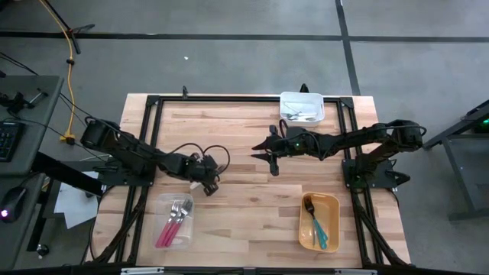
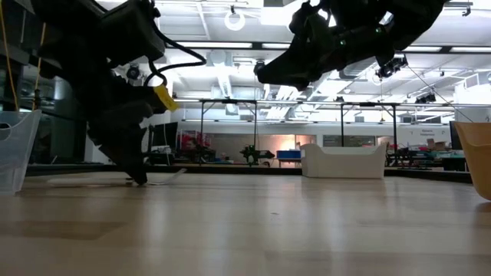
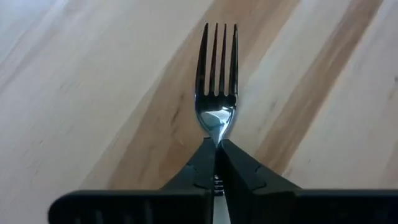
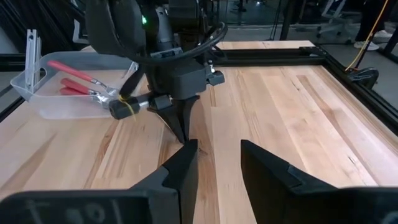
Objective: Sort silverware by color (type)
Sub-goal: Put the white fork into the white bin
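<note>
My left gripper (image 1: pixel 206 183) stands low over the table's near-left middle, shut on a fork (image 3: pixel 217 68) with a silver head. The fork's handle is partly hidden behind the fingers. In the low view its fingers (image 2: pixel 138 170) reach down to the tabletop, and a pale flat shape (image 2: pixel 170 175) lies beside them. My right gripper (image 1: pixel 271 156) hangs open above the table's middle (image 2: pixel 280 73) and touches nothing. Red-handled forks (image 1: pixel 174 218) lie in a clear tray, teal-handled utensils (image 1: pixel 319 229) in a yellow tray, and pale ones (image 1: pixel 299 116) in a white tray. My left gripper pinches the fork at its neck (image 3: pixel 217 138), just behind the head, between the two fingertips. The fingers slant down from above and lie along the fork, with the tines (image 3: pixel 217 50) pointing away past them. Whether the fork rests on the table or is just off it, I cannot tell.
The clear tray (image 1: pixel 186 237) sits at the near left, the yellow tray (image 1: pixel 333 205) at the near right, and the white tray (image 1: pixel 284 98) at the far edge. Bare wood (image 1: pixel 252 206) lies between them. A black frame (image 1: pixel 153 107) runs along the table's sides.
</note>
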Motion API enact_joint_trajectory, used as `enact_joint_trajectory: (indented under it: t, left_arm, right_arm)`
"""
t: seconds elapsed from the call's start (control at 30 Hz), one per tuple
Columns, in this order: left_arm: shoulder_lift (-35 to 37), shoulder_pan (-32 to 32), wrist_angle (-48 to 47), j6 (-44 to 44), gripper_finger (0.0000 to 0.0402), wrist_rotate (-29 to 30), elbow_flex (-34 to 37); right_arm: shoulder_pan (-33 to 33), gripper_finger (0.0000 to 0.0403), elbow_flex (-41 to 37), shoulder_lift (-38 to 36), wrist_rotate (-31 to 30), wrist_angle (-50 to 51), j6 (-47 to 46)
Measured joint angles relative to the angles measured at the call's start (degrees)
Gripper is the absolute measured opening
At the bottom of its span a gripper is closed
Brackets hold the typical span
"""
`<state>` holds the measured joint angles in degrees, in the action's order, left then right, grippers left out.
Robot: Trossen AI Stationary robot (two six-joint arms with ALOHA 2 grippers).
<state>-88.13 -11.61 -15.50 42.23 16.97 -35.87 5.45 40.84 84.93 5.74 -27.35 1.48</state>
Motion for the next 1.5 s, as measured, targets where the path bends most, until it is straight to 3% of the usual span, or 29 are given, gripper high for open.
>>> enact_joint_trajectory:
  t: [0.13, 0.4, 0.6, 0.83, 0.97, 1.27, 1.5]
  left_arm:
    - [2.17, -0.61, 4.23, -1.28, 0.0000, 0.19, -0.50]
    - [3.62, -0.29, 9.03, -2.80, 0.0001, 5.75, -0.31]
    - [4.13, 0.35, 17.13, -5.49, 0.0001, 7.22, -0.34]
    - [4.12, 1.10, 32.89, -11.28, 0.0001, 7.57, -0.44]
    - [4.12, 1.11, 39.62, -14.31, 0.0001, 8.25, -0.42]
    - [4.12, 1.11, 48.79, -18.28, 0.0000, 8.33, -0.47]
    - [4.12, 1.06, 50.93, -18.41, 0.0000, 8.30, -0.47]
  right_arm:
    - [0.00, 0.0114, 0.00, 0.00, -1.11, 0.78, -0.40]
    - [-5.77, 0.0139, -4.16, 1.49, -12.06, 5.10, -9.82]
    - [-11.62, 0.0189, -7.02, 6.75, -15.19, -5.52, -16.80]
    - [-14.49, 0.0222, -3.01, 13.14, -15.94, -13.18, -18.47]
    - [-14.49, 0.0224, -0.96, 15.06, -19.15, -14.55, -20.59]
    - [-14.12, 0.0222, 4.34, 17.55, -18.73, -14.67, -18.94]
    - [-14.10, 0.0172, 6.86, 17.53, -16.40, -15.37, -15.98]
